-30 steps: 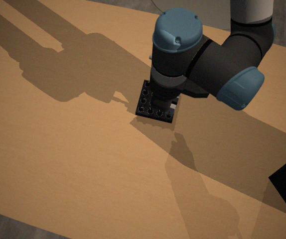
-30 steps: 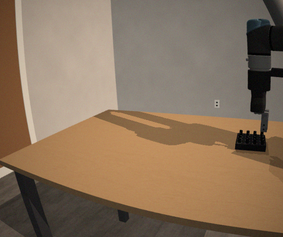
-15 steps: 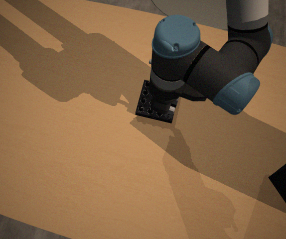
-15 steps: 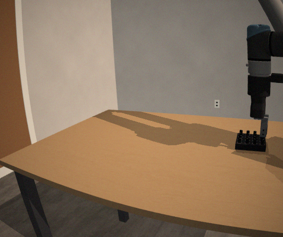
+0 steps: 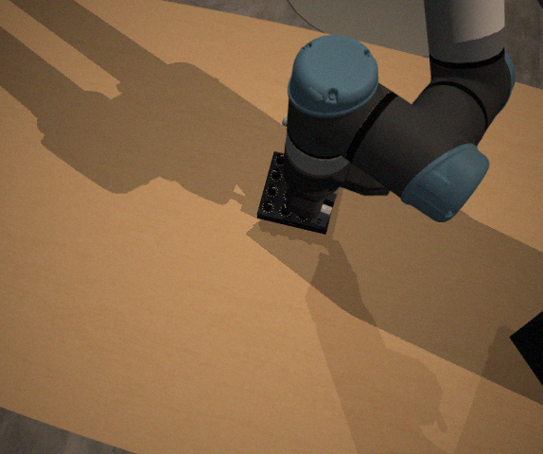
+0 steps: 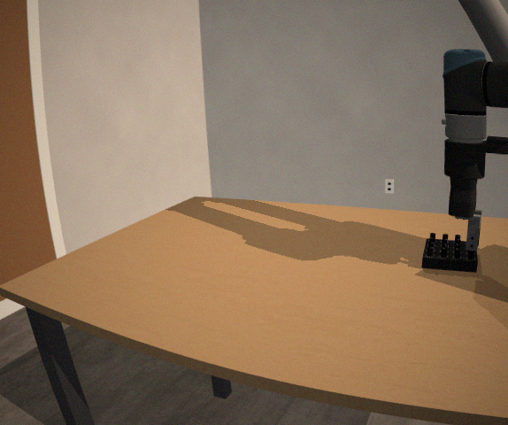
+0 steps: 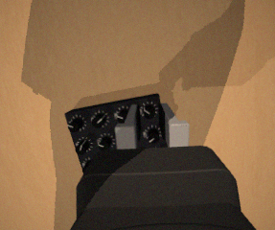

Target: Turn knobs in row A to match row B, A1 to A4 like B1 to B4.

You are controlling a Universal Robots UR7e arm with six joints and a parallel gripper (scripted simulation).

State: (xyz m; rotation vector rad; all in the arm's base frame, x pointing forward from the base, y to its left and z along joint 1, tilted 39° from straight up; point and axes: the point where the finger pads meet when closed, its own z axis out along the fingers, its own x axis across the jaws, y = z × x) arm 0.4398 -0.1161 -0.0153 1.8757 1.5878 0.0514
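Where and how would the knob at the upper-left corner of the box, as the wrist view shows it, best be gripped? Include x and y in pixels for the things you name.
Probably by opposite sides of its post, from straight above: the knob [image 5: 268, 207] [image 6: 430, 251] [image 7: 77, 124] stands upright, with neighbours close on two sides.
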